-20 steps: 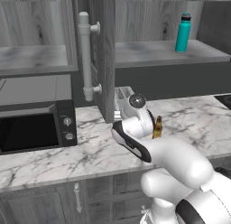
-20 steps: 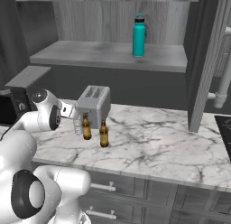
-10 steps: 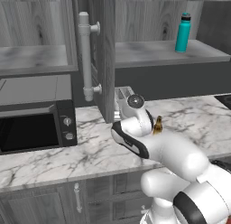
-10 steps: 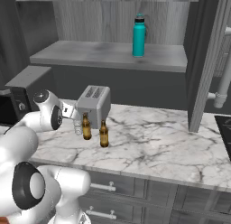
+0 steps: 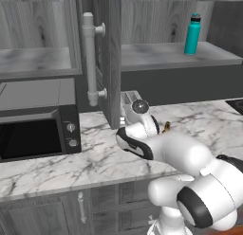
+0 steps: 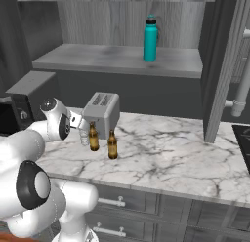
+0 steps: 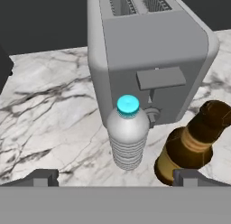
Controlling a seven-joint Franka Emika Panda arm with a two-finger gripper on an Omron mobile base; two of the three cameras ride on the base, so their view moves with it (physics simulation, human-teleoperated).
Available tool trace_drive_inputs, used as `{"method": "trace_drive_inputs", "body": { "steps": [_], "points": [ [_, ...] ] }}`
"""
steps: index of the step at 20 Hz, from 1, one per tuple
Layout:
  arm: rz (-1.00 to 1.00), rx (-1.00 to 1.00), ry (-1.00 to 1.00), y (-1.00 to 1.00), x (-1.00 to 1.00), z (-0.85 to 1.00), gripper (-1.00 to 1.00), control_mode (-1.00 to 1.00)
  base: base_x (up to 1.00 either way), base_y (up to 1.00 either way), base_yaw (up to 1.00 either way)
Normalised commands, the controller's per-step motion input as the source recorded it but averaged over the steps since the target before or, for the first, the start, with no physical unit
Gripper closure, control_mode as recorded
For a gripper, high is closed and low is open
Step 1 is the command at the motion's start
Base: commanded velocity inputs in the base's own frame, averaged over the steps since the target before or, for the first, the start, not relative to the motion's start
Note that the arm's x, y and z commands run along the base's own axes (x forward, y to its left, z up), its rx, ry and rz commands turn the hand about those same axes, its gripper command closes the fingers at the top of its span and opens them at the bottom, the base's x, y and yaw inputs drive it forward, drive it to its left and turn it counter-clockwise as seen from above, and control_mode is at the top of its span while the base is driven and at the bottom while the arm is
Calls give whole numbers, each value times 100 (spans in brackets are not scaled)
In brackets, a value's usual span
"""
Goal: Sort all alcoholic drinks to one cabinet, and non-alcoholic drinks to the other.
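Hand view gives you the relation that matters: the clear ribbed water bottle (image 7: 128, 133) stands upright on the marble counter (image 7: 49, 114) straight ahead of the gripper (image 7: 115, 177), roughly centred between the two finger tips (image 7: 41, 177), with its pale blue-looking cap toward the camera. Your jaws are spread wide and grip nothing; the bottle sits between and just beyond the tips, not yet touched as far as you can see. Its long axis is vertical, so your approach is sideways onto its body, and the fingers look set to close across its width. Watch the right side: one amber beer bottle (image 7: 191, 144) stands just beside the water bottle, close to the right tip, and the toaster (image 7: 149, 51) is right behind both, so there's little room to overshoot. From the right base view you can see the gripper (image 6: 78, 123) low at the counter by the toaster (image 6: 101, 114), with the two beer bottles (image 6: 93, 136) (image 6: 113, 144) in front of it. The teal flask (image 6: 150, 39) already stands on the shelf of the open cabinet (image 6: 122, 60), so by my reading the water bottle belongs up there with it. Judging from this, you're at the pre-grasp: advance a little, then close.
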Motion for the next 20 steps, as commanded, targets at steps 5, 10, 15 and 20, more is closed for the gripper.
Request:
{"method": "trace_drive_inputs", "body": {
  "steps": [5, 10, 15, 20],
  "points": [
    [-1, 0, 1, 0, 17, -13, -100, -100, 0, 0, 0],
    [-1, 0, 2, 0, 15, -11, -100, -100, 0, 0, 0],
    [-1, 0, 1, 0, 14, -9, -100, -100, 0, 0, 0],
    [-2, 0, 1, 1, 15, -7, -100, -100, 0, 0, 0]
  ]
}}
